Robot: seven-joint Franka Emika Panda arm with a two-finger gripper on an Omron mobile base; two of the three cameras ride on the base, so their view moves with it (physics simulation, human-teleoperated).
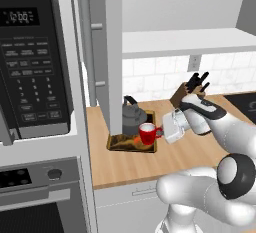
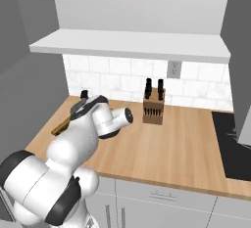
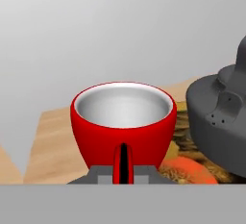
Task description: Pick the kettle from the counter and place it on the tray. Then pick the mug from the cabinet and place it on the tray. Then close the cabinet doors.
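Mug [image 1: 147, 134] sits directly ahead of the gripper [image 1: 161, 132], its handle pointing back toward the hand. In the hand view the handle [image 3: 123, 164] stands vertical between the two finger tips [image 3: 102, 174], which are drawn in narrow on either side of it. Judged as a grip on the handle.

Mug is upright, rim level, white inside showing. It is over the near right corner of the tray [image 1: 119, 144], just beside the kettle [image 1: 132, 118], which stands on the tray toward its back edge. In the hand view the kettle lies to the right of the mug with a thin gap between them; not touching.

Key relation for the release: whether the mug's base rests on the tray or hangs just above it. Cannot tell. The base is cut off at the bottom of the hand view, and in the left base view it merges with the tray's dark pattern.

Cabinet door [image 1: 102, 52] stands open, edge-on, with its bar handle facing left. It covers the tray's left part and the kettle's left flank. The counter [image 2: 176, 144] to the right carries a knife block [image 2: 153, 103].

In the right base view the arm's own body hides the mug, the gripper and most of the tray.

Judgement: mug step near its end; doors not yet closed.
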